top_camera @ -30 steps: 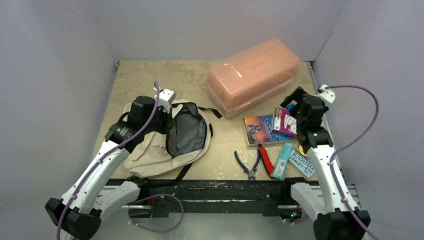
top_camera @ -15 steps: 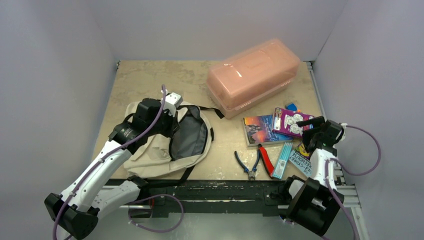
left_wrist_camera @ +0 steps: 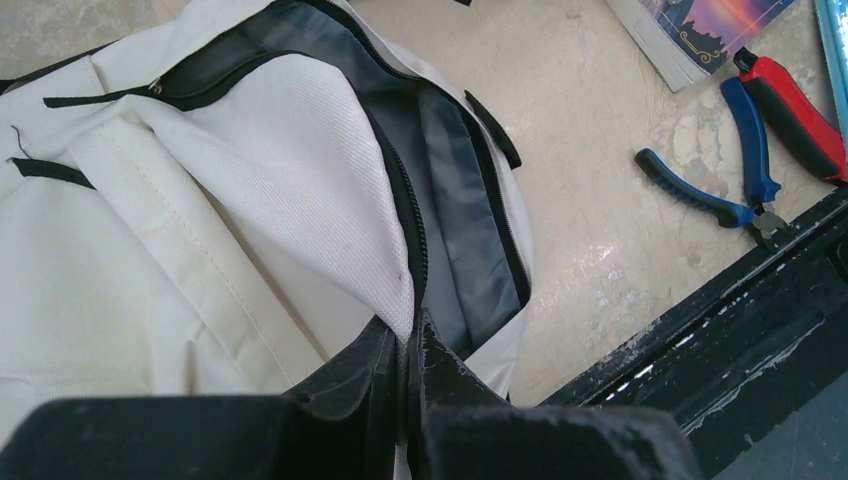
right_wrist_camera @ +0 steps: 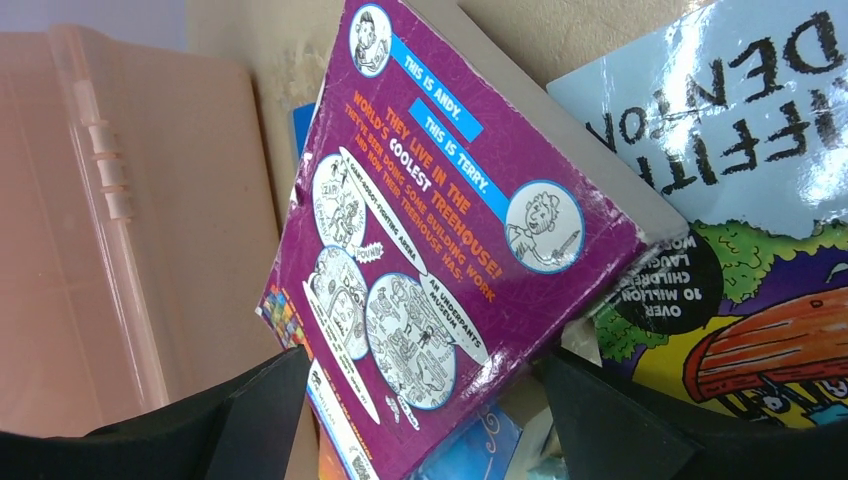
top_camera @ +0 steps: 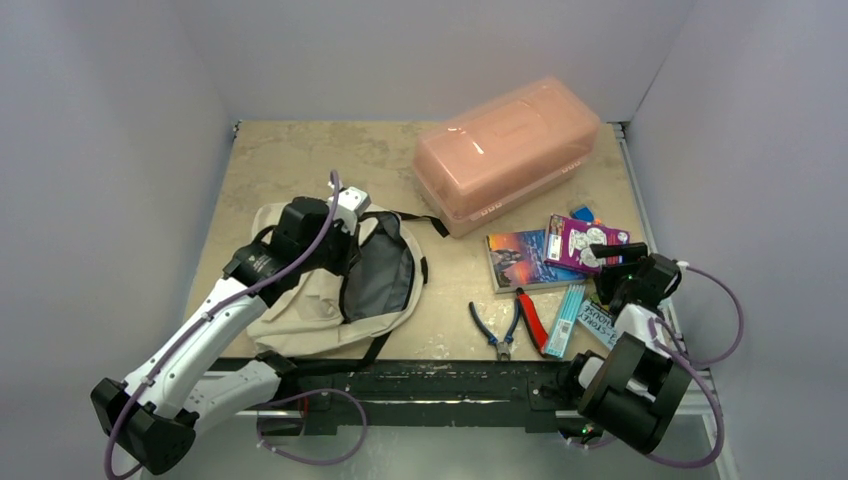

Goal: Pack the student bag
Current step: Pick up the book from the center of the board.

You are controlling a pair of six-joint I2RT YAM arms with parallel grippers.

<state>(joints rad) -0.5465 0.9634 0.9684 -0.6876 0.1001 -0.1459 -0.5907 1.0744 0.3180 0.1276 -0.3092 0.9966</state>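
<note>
The student bag lies at the left, cream with black zip trim, its main opening showing a grey lining. My left gripper is shut on the bag's zipped flap edge and holds it up; the wrist view shows the jaws pinching the cream fabric beside the zip. At the right, my right gripper sits low and open, one finger on each side of a purple book. In the right wrist view that purple book fills the gap of the gripper.
A pink translucent box stands at the back. A sunset-cover book, blue pliers, a red-handled tool, a teal pen pack and a blue-white book lie near the right gripper. Walls enclose the table.
The right arm dropped from above the books and now reaches the purple book low from the right. The left gripper moved slightly right, still holding the flap.
</note>
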